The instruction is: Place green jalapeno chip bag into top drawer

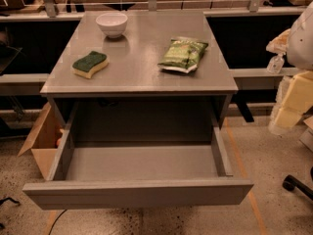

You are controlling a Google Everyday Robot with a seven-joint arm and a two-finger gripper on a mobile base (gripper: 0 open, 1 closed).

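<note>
The green jalapeno chip bag (183,54) lies flat on the right half of the grey table (142,80). The top drawer (139,192) is pulled fully open below the tabletop, and its inside shows nothing in it. My gripper (276,58) hangs at the right edge of the view, beside the table's right side, well right of the bag and apart from it. It holds nothing that I can see.
A green-topped yellow sponge (90,64) lies on the left of the table. A white bowl (111,23) stands at the back left. A cardboard box (41,141) sits on the floor to the left. A chair wheel (289,182) shows at the lower right.
</note>
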